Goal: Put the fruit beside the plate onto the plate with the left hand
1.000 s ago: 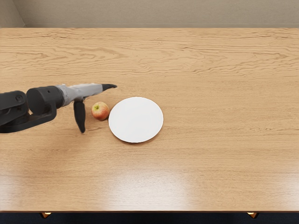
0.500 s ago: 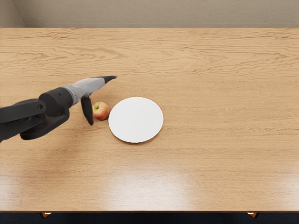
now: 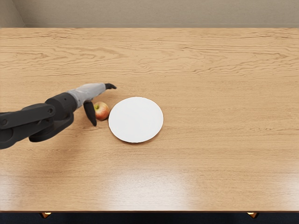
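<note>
Red-yellow apple (image 3: 102,111) sits on the table (image 3: 210,70) just left of the white plate (image 3: 136,119). The left hand (image 3: 93,95), fingers (image 3: 110,86) spread and holding nothing, straddles it. A loose closure could roll it away.

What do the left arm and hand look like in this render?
Left arm: matte black, chunky rounded links ending in a bulbous joint. Left hand: light grey shell, slim black fingers. No cables or markings visible. Right arm is out of view.
</note>
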Tool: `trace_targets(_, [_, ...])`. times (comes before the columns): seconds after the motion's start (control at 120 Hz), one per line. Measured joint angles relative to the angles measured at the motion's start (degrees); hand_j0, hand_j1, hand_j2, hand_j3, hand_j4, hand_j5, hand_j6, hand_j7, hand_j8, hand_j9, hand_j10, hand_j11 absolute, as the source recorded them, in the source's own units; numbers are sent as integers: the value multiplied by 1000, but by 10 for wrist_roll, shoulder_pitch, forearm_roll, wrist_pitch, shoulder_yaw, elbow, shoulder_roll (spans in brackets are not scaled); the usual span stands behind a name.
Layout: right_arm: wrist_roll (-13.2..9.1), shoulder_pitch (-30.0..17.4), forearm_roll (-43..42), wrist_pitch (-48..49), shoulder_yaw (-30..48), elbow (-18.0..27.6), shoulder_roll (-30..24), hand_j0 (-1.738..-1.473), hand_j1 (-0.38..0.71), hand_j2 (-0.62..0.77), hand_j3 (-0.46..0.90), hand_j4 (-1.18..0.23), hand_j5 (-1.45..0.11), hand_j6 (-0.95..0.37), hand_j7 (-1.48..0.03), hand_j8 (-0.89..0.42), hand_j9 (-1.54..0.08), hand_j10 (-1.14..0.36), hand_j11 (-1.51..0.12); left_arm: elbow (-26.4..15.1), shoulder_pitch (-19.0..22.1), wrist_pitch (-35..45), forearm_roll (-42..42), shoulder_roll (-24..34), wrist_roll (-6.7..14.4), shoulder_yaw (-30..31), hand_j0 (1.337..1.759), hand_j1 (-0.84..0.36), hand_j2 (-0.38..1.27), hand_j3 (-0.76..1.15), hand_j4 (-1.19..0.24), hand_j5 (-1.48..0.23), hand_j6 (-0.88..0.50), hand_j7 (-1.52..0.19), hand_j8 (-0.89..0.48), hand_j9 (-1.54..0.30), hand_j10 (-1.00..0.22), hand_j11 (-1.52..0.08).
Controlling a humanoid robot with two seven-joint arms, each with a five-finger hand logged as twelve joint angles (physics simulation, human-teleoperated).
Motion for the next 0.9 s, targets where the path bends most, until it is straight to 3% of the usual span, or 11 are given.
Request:
trace_targets(0.058, [0, 0, 0, 0, 0, 0, 0, -1658, -349, 0, 0, 0, 0, -1, 0, 0, 0, 0, 0, 3, 1, 0, 1, 0, -3, 0, 1607, 122, -56, 448, -203, -252, -203, -253, -201, -254, -198, -256])
trace_targets(0.258, [0, 0, 0, 0, 0, 0, 0, -1658, -349, 0, 0, 0, 0, -1, 0, 0, 0, 0, 0, -4, -2, -4, -3, 7, -4, 0, 1630, 67, 88, 291, -264, -338, -264, -339, -263, -340, -261, -340])
trace_targets(0.467, [0, 0, 0, 0, 0, 0, 0, -1658, -349, 0, 0, 0, 0, -1, 0, 0, 0, 0, 0, -29, -9, -27, -11, 23, 0, 0, 1648, -36, 81, 105, -334, -431, -335, -431, -334, -431, -333, -431])
trace_targets(0.75, [0, 0, 0, 0, 0, 0, 0, -1658, -349, 0, 0, 0, 0, -1, 0, 0, 0, 0, 0, -52, -20, -61, -21, 42, 8, -1, 1656, -156, 91, 26, -427, -553, -428, -553, -428, -553, -427, -552])
trace_targets(0.9, [0, 0, 0, 0, 0, 0, 0, -1658, -349, 0, 0, 0, 0, -1, 0, 0, 0, 0, 0, -56, -20, -65, -22, 41, 8, -1, 1657, -187, 96, 13, -459, -580, -409, -587, -455, -587, -455, -587])
